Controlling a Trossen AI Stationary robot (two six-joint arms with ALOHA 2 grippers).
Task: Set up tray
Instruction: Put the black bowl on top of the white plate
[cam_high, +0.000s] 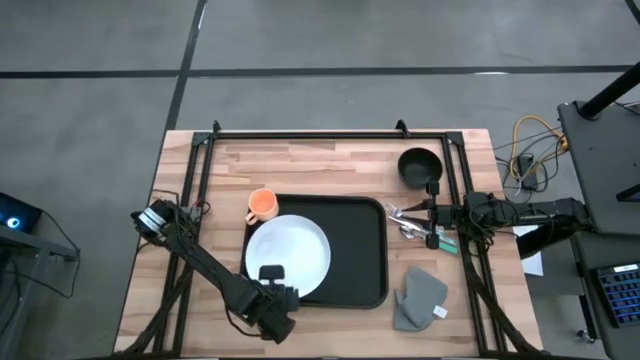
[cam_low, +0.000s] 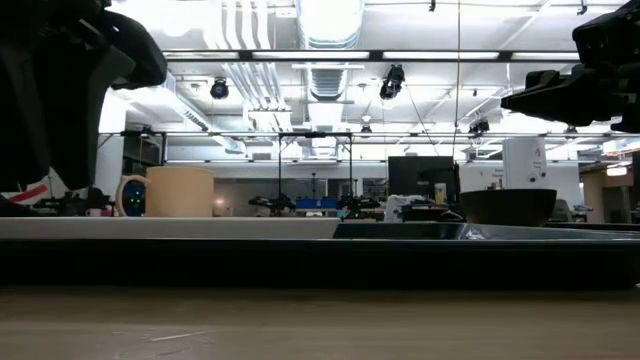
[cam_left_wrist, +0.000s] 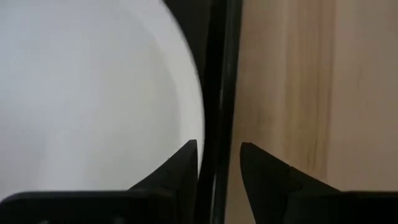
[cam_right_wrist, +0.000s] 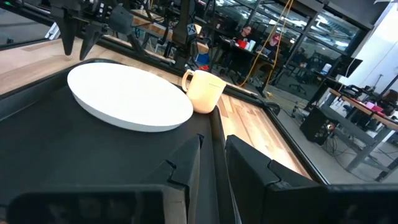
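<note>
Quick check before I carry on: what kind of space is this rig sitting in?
Likely an open robotics lab or workshop: exposed ceiling ducts and lights, workbenches with equipment behind the table, and a person seated at a desk.

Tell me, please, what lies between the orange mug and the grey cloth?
The black tray carrying the white plate, seen in the high view.
</note>
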